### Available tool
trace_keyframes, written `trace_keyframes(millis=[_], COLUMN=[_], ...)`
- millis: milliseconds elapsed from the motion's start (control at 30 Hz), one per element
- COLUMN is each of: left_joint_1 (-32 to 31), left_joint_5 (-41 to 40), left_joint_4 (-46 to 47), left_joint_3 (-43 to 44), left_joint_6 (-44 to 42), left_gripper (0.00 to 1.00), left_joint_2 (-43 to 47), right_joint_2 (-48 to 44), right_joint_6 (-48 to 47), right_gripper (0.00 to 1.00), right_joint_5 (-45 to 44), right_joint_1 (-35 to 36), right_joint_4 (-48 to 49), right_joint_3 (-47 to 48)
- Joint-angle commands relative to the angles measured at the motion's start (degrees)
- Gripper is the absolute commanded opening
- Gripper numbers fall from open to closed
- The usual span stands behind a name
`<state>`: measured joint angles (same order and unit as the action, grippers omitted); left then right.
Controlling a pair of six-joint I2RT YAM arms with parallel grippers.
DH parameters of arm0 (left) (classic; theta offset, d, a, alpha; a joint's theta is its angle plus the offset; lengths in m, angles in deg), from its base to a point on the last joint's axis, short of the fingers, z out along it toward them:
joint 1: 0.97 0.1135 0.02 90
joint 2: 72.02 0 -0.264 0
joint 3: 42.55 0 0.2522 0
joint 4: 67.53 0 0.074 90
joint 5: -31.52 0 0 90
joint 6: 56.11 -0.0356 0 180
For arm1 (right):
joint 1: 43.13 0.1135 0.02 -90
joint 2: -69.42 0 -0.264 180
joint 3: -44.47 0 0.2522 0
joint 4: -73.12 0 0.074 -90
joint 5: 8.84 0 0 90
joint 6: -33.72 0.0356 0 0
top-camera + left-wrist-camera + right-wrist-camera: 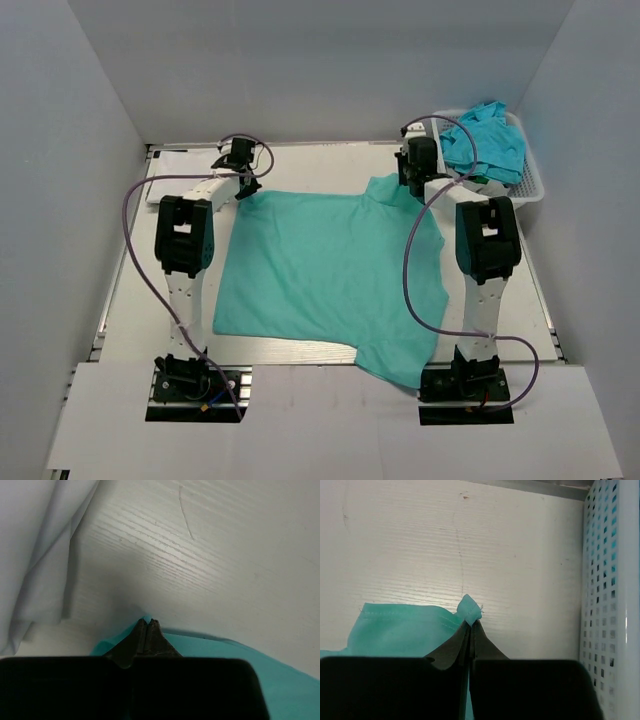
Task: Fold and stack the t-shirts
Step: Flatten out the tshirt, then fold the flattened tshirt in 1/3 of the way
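A teal t-shirt (320, 265) lies spread on the table, one sleeve hanging over the near edge at the right. My left gripper (246, 186) is shut on its far left corner; the left wrist view shows the teal cloth (220, 652) pinched at the fingertips (155, 630). My right gripper (412, 186) is shut on the far right corner; a teal tuft (469, 608) sticks out past its tips in the right wrist view. More teal shirts (486, 142) are heaped in the basket. A white shirt (35, 555) lies at the left in the left wrist view.
The white lattice basket (532, 185) stands at the table's far right corner, close to my right gripper; its wall (610, 605) fills the right side of the right wrist view. Grey walls enclose the table on three sides.
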<state>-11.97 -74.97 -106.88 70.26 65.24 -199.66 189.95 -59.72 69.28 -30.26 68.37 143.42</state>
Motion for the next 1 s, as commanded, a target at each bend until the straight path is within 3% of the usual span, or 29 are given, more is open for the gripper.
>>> trace_keyframes(millis=[0, 133, 267, 567, 767, 967], left_joint_1=[0.3, 0.3, 0.3, -0.2, -0.2, -0.8], left_joint_5=[-2.5, -2.0, -1.4, -3.2, -2.6, -1.3], left_joint_4=[-0.4, 0.9, 2.8, 4.8, 4.8, 4.3], left_joint_3=[4.3, 1.9, -3.3, -22.3, -32.0, -39.2], left_joint_6=[0.4, -0.2, -1.5, -2.8, -2.2, 1.2], left_gripper=[0.00, 0.00, 0.00, 0.00, 0.00, 0.00], left_joint_2=[1.6, 4.1, 9.7, 25.1, 34.7, 38.1], right_joint_2=[-0.6, -3.4, -13.1, -33.7, -48.1, -57.5], right_joint_6=[-1.1, -2.4, -2.3, 6.2, 11.3, 15.2], right_gripper=[0.00, 0.00, 0.00, 0.00, 0.00, 0.00], right_joint_5=[0.9, 1.4, 2.5, 3.9, 4.9, 4.9], right_joint_1=[0.0, -0.1, 0.2, 0.9, 3.2, 6.0], right_joint_4=[3.8, 4.3, 5.7, 3.4, -1.2, -5.5], right_joint_3=[4.4, 0.6, -7.8, -31.8, -42.2, -50.2])
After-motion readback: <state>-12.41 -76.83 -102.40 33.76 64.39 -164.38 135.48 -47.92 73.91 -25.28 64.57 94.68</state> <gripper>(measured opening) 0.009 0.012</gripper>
